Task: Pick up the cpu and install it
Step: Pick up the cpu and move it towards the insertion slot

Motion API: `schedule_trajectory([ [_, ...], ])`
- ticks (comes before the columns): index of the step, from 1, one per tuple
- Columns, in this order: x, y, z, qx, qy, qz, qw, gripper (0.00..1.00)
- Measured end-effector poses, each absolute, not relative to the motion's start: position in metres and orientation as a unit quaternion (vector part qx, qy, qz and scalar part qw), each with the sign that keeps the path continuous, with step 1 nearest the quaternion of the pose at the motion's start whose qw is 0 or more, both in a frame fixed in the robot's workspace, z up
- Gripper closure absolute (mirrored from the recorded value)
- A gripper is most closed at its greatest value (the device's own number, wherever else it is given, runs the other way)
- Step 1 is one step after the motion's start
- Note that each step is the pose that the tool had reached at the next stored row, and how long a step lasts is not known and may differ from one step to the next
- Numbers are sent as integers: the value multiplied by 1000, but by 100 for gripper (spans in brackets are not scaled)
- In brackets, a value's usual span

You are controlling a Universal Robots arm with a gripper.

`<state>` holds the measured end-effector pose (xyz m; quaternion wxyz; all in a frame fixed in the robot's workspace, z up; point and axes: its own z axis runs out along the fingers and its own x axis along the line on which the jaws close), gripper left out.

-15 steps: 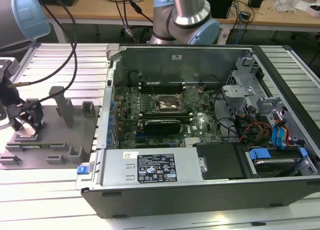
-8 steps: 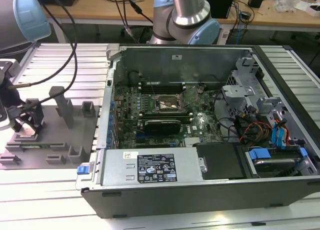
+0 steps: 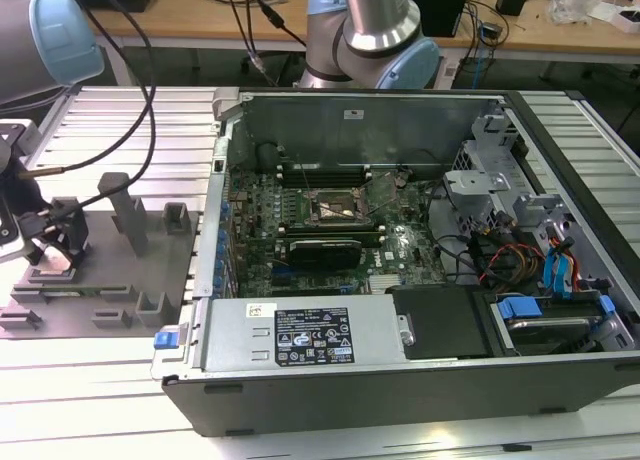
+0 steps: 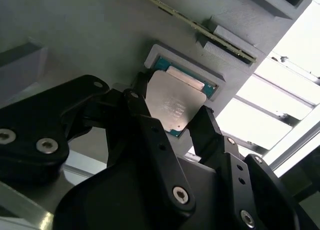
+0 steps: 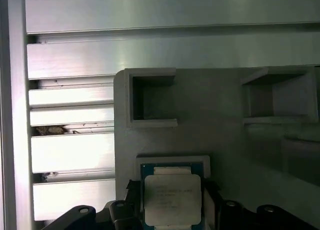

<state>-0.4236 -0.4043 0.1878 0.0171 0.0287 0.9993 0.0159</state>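
The bench (image 3: 100, 110) is a bed of pale ribbed aluminium slats. On most of it lies an open computer case (image 3: 400, 390) on its side, inside facing up. Behind the case rises the grey arm (image 3: 375, 20) with its blue joint caps.

At the exterior view's left a flat grey tray (image 3: 130, 270) rests on the slats, moulded with upright posts (image 3: 125, 215) and square pockets.

Inside the case a green motherboard (image 3: 300, 260) covers the floor. A tangle of red, orange and blue cables (image 3: 520, 260) crowds the drive bays toward the exterior view's right. Along the near wall sits a silver power supply. Its large black-and-white label (image 3: 312, 337) is dense with print and marks too small to make out. A small white sticker (image 3: 355, 114) is on the far wall.

The dark socket frame (image 3: 338, 209) sits mid-board with its metal latch raised, well apart from the tray.

The black end effector (image 3: 50, 245) is down over the tray's left side. In both wrist views the end effector (image 4: 172, 102) (image 5: 172, 190) is narrowed onto the cpu (image 4: 175, 100) (image 5: 172, 200), one finger (image 4: 137, 97) against each of two opposite edges.

The cpu lies silver side up in a shallow square recess of the tray, its green rim showing. The faint print on its metal top is not legible.
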Motion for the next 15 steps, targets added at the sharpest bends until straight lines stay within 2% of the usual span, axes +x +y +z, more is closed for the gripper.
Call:
schedule_trajectory([
  [15, -423, -404, 188, 29, 999, 16, 17, 40],
])
